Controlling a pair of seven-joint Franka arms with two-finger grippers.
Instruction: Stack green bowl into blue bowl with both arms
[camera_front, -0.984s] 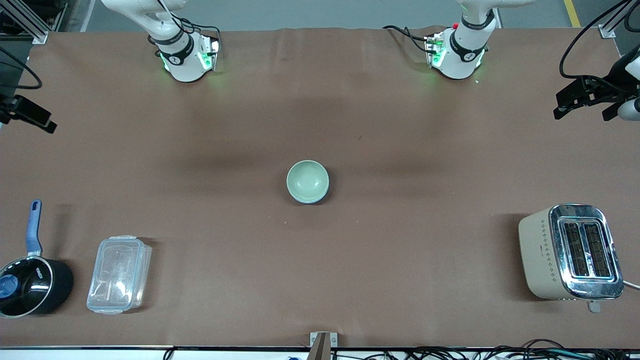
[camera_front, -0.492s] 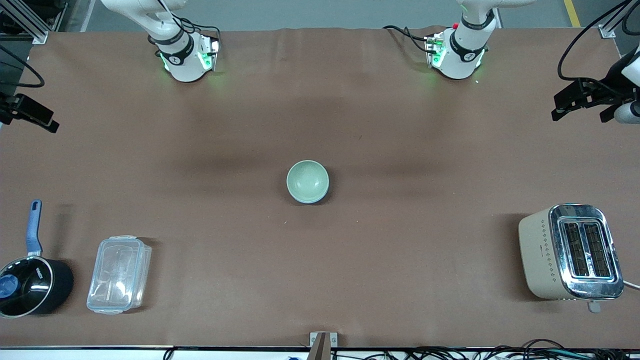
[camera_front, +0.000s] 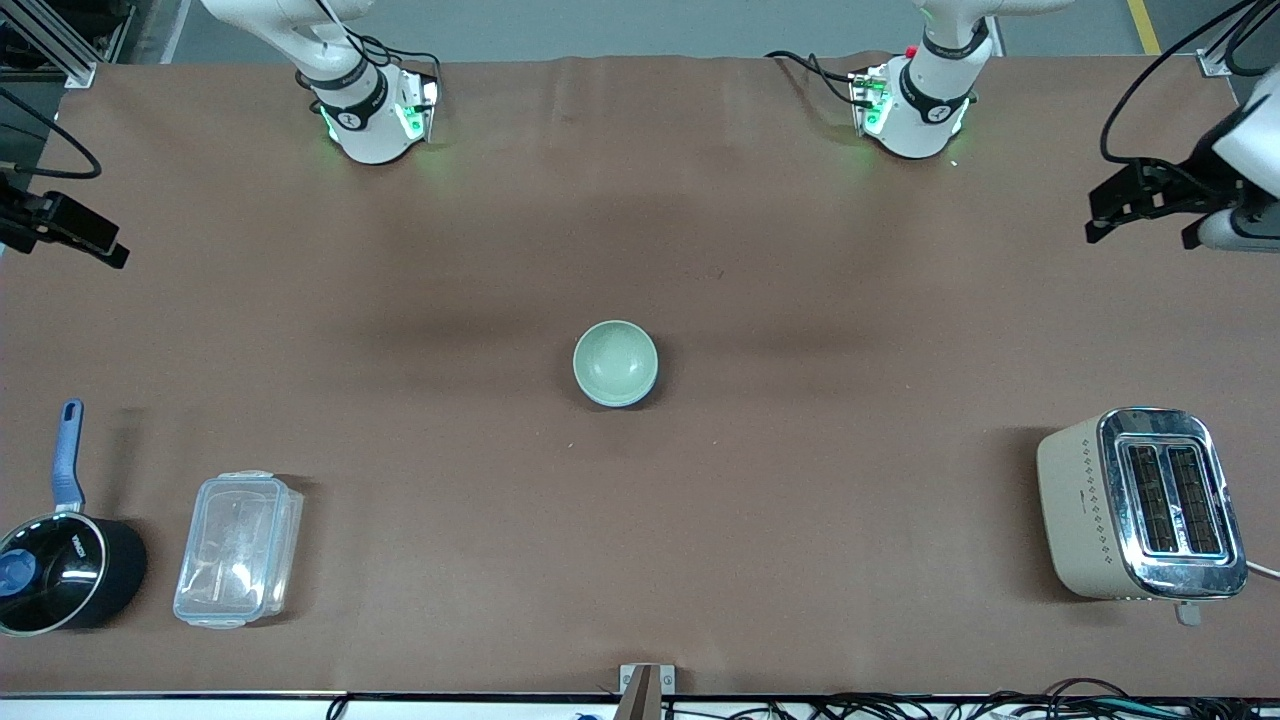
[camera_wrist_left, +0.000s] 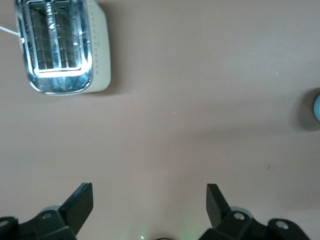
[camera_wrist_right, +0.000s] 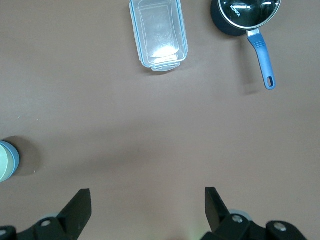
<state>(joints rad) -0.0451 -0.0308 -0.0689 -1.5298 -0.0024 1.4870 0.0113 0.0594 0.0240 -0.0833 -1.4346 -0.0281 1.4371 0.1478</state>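
The green bowl sits nested in the blue bowl at the table's middle; only a thin blue rim shows beneath it. The stacked pair shows at the edge of the right wrist view, and a blue sliver shows at the edge of the left wrist view. My left gripper hangs open and empty over the left arm's end of the table, its jaws wide apart in the left wrist view. My right gripper hangs open and empty over the right arm's end, jaws wide apart.
A beige and chrome toaster stands near the front camera at the left arm's end. A clear plastic container and a black saucepan with a blue handle stand near the front camera at the right arm's end.
Both grippers have drifted slightly toward the table's middle from its ends. The stacked bowls have not moved.
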